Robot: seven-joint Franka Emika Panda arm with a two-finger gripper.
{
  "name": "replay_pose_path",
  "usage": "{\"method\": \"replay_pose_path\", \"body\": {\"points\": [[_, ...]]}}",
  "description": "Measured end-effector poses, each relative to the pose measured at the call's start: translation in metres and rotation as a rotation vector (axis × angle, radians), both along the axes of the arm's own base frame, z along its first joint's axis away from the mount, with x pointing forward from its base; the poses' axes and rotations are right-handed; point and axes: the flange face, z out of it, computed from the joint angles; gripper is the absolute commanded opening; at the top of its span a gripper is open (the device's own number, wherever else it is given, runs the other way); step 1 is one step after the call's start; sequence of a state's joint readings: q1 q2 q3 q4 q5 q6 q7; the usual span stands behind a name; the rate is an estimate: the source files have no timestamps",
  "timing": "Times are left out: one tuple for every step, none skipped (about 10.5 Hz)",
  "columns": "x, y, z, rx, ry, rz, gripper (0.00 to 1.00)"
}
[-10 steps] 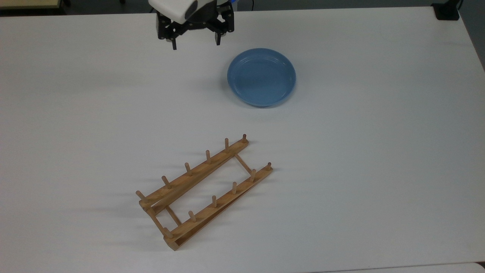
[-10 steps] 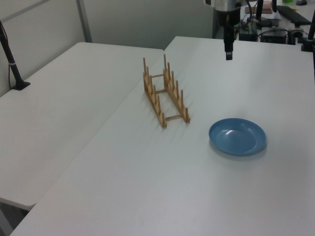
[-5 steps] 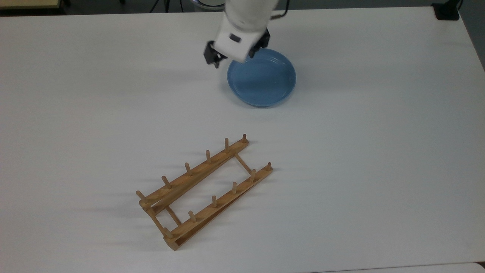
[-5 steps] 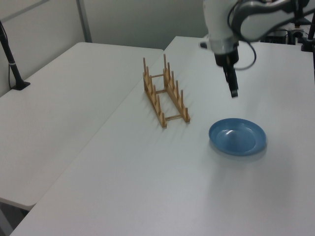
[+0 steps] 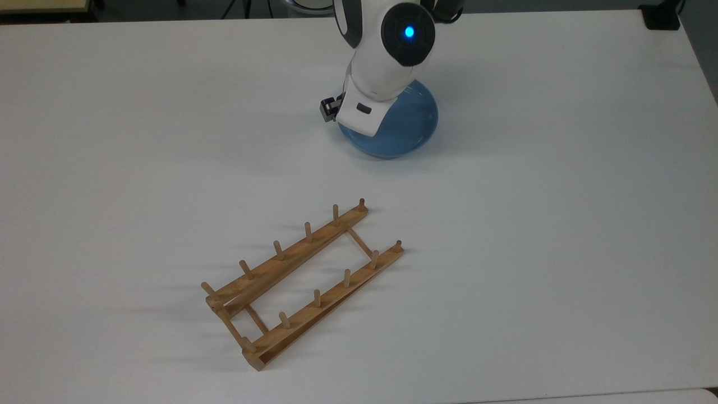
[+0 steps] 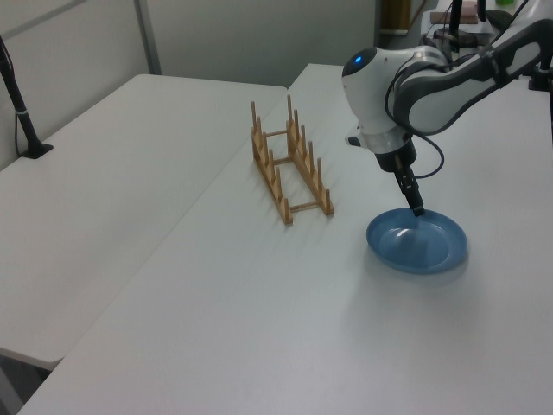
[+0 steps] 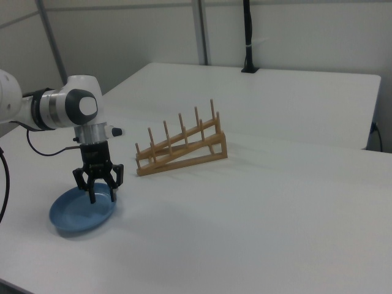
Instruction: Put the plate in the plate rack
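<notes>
Within the last second your gripper (image 7: 100, 195) has travelled from high above the bare table (image 5: 112, 168), off to the top view's left of the plate (image 5: 412, 126), down onto the plate's near rim. In the right view its fingers (image 7: 91, 195) stand spread, one inside the dish and one over its edge, with nothing pinched between them yet. The plate itself has not shifted: it lies flat on the table, well apart from the rack (image 5: 303, 280), which stands empty and unmoved. In the left view the fingertips sit at the rim on the side away from the camera. Judged from this, the approach is finished and you are at the grasp; lifting, tilting upright and slotting between the pegs all remain. Expect a glossy, shallow rim to slip if the pinch is shallow.
</notes>
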State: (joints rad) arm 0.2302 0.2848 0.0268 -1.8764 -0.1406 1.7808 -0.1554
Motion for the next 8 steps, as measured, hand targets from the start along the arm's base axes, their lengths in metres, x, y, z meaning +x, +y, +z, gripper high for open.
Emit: {"method": "replay_pose_path", "body": {"points": [[0.001, -0.002, -0.003, -0.002, 0.004, -0.003, 0.52], [0.002, -0.005, -0.002, -0.002, 0.003, -0.007, 0.44], [0.002, -0.006, -0.003, -0.003, 0.005, -0.011, 0.43], [0.003, -0.007, -0.006, -0.003, 0.005, -0.012, 0.4], [0.006, -0.008, -0.01, 0.001, -0.006, -0.012, 0.38], [0.008, -0.009, -0.017, 0.003, -0.01, -0.014, 0.38], [0.01, -0.01, -0.024, 0.004, -0.01, -0.015, 0.38], [0.011, -0.011, -0.03, 0.004, -0.008, -0.017, 0.32]]}}
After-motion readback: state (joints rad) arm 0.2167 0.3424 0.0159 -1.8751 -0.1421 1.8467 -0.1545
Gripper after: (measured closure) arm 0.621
